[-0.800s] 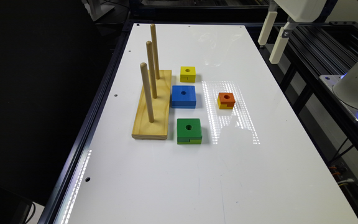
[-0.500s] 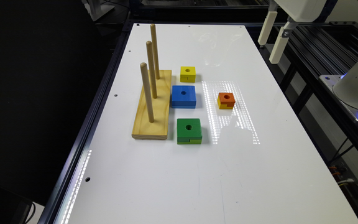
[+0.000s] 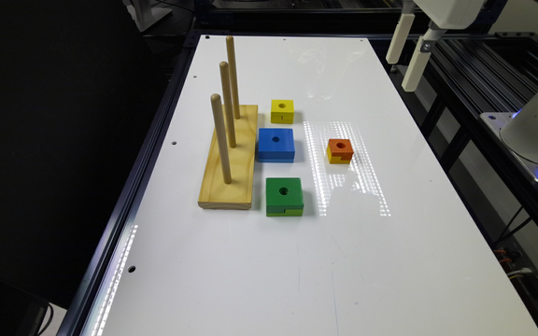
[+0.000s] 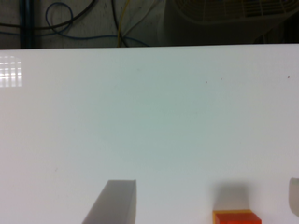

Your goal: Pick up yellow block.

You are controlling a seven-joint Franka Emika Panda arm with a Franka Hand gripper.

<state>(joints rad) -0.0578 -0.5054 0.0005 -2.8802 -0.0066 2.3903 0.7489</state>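
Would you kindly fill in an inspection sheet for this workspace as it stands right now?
Surface: white table, glossy, with a patch of light glare.
Job's things: yellow block flat on the table, untouched, beside the far end of the peg board.
Clutter: blue block, green block, orange-topped block, all apart; three upright pegs on the board.
Grippers: gripper open, raised above the table's far edge on the exterior view's right, holding nothing.
Cables: loose cables beyond the table edge.
Surroundings: dark frame rails.

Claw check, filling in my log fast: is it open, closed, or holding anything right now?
Claw: open and holding nothing, raised near the table's far edge, well away from the yellow block.
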